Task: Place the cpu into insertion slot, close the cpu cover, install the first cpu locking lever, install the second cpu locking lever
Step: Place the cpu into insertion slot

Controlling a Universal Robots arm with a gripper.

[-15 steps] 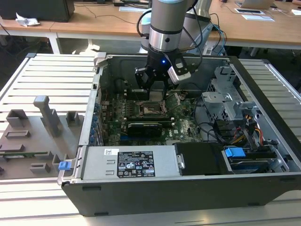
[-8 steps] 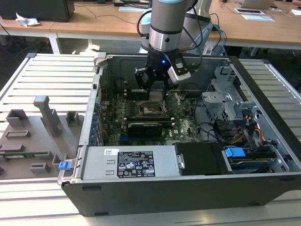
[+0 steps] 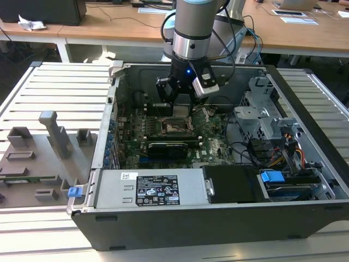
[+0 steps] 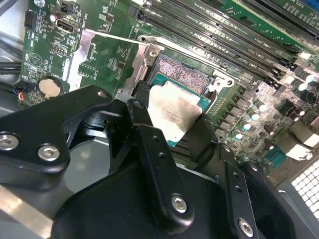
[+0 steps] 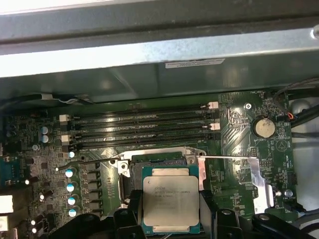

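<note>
My gripper [image 3: 178, 106] hangs inside the open computer case, over the middle of the green motherboard [image 3: 215, 144]. In both wrist views its black fingers [image 4: 142, 119] are shut on opposite edges of the cpu [image 4: 175, 113], a small square chip with a pale silver top. The cpu [image 5: 169, 199] is held just above and partly over the insertion slot [image 5: 160, 159], a dark recess with a metal rim [image 4: 182, 74]. The cpu cover [image 4: 82, 55], a thin silvery frame, lies flipped open beside the slot [image 5: 256, 181].
Long black memory slots [image 5: 144, 127] run along one side of the socket, and a coin battery [image 5: 263, 127] sits beyond the open cover. A thin lever wire [image 5: 82, 162] sticks out sideways from the socket. Case walls [image 3: 109, 125], a drive cage [image 3: 262, 109] and cables [image 3: 283, 153] surround the board.
</note>
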